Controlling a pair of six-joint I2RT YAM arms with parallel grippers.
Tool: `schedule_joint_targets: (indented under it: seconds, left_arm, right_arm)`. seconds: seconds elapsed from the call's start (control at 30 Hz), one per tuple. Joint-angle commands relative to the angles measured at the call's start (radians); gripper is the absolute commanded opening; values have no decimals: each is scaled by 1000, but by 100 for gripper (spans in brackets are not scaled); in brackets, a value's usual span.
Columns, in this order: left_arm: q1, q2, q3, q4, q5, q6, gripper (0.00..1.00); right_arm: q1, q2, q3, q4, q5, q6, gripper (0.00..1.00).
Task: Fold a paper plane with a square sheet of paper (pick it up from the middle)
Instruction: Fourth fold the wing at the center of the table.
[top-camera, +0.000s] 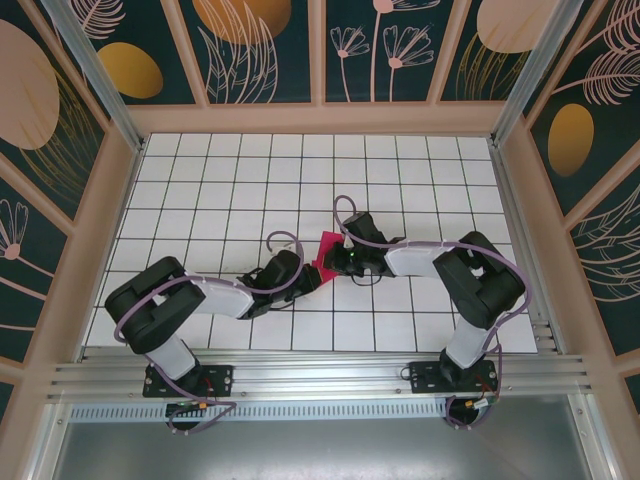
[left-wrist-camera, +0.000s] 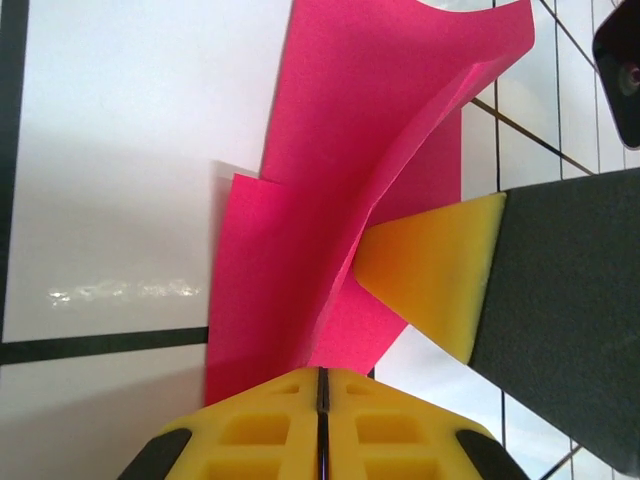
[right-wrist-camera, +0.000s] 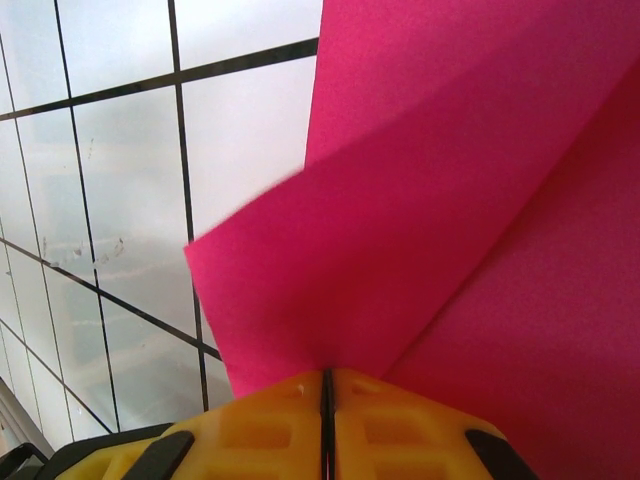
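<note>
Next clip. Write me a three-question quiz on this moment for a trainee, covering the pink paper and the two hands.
1. True or false: the left hand is shut on the square sheet of paper.
2. Pick one. The paper is: A, lying flat and untouched; B, bent and pinched by both hands; C, already a finished dart.
3. Fill in: the tips of the right hand are ___ in colour.

Key: 1 true. 2 B. 3 yellow.
</note>
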Motion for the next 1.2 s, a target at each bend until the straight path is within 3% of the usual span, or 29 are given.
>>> schedule_joint_targets:
  seconds: [0.0,0.4,0.67,1.17]
  left_arm:
    - [-1,38,36,-28,-10,24,11]
    - [-2,81,49,-187,-15,6,8]
    - [-2,113,71,-287,3,43,5]
    - [-10,166,53,-406,14,98,3]
  right_arm:
    - [2,16,-13,23,2,3,10]
    - [2,17,23,-6,18,-67,10]
    - [-5,98,81,-11,2,-163,9]
    - [-127,132,108,-28,3,-237,9]
